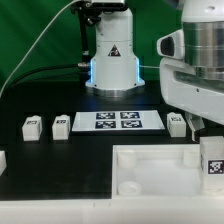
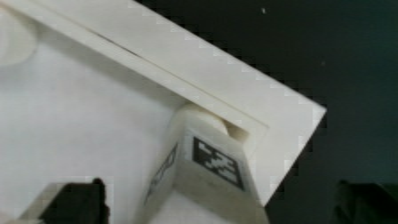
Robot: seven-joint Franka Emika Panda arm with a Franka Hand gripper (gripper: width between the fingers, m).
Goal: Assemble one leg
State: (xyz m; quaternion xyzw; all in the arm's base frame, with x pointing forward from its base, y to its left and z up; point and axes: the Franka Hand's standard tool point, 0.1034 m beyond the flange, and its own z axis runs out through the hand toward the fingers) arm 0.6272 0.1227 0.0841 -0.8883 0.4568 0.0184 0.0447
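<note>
A white leg [image 2: 210, 165] with a black-and-white tag stands upright at a corner of the large white panel [image 2: 89, 110]. In the exterior view the leg [image 1: 212, 160] is at the right edge, on the panel's [image 1: 160, 170] near right corner. My gripper [image 2: 217, 205] straddles the leg from above. Its dark fingers [image 2: 75, 202] stand wide on either side with a gap to the leg, so it is open. In the exterior view the gripper [image 1: 207, 135] hangs just over the leg's top.
Three more legs lie on the black table: two left of the marker board [image 1: 118, 121], one [image 1: 33, 126] beside the other [image 1: 60, 126], and one right of it [image 1: 176, 124]. A white robot arm's base [image 1: 112, 62] stands behind.
</note>
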